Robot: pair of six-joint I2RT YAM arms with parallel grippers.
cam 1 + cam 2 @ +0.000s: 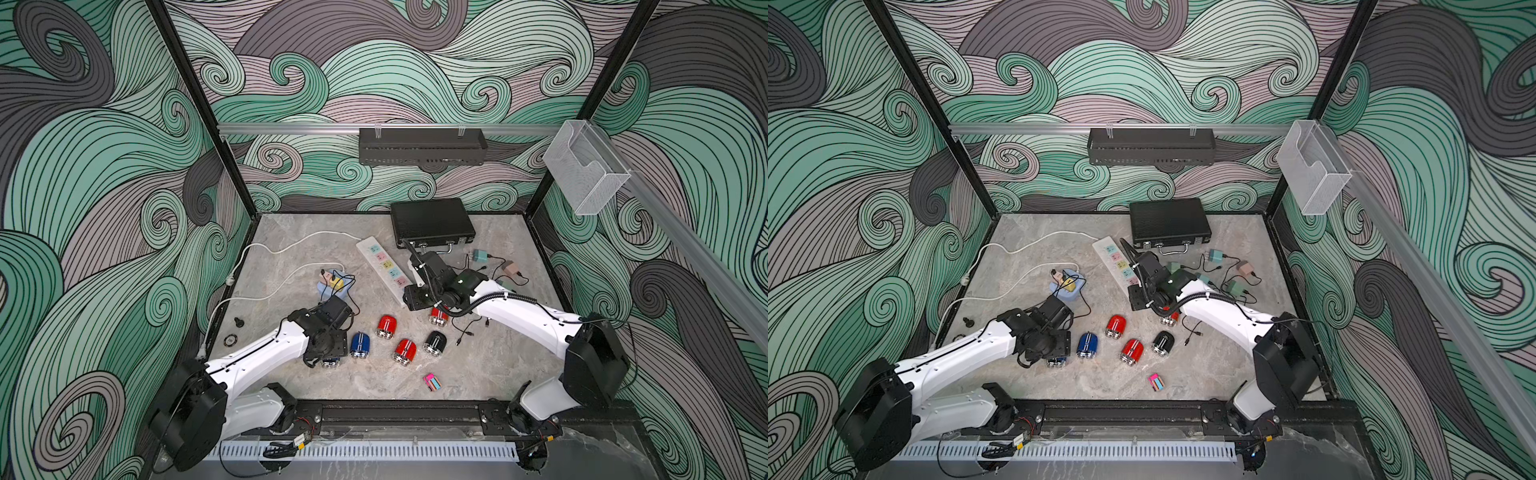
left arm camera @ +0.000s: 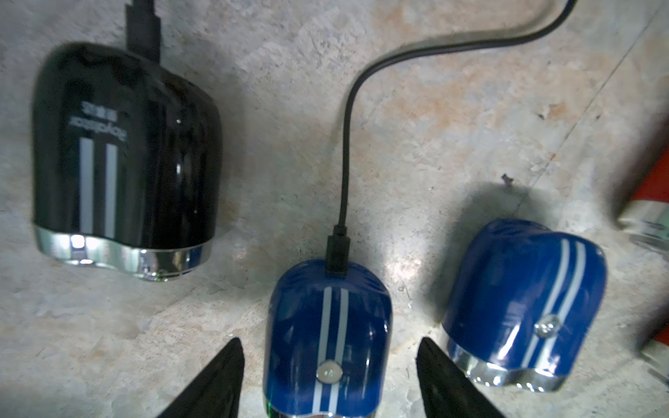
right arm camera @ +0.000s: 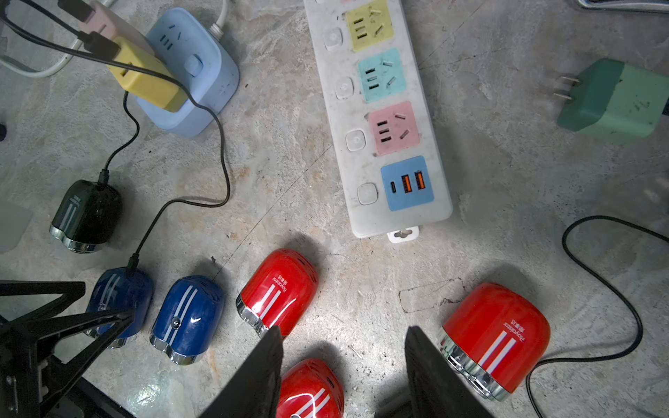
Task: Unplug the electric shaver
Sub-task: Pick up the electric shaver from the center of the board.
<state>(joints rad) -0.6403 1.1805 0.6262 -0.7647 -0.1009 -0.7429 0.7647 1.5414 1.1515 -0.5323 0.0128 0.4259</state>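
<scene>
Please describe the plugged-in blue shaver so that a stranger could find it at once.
Start at the light-blue socket block near the left arm, and follow the black cables to the shavers. The blue shaver lies between the open fingers of the left gripper. Unlike its blue neighbour, it has a cable plugged in; the other corded shaver is black.

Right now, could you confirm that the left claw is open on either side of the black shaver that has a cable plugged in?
Not quite: the left claw is open on either side of the blue shaver that has a cable plugged in, as the left wrist view shows.
</scene>
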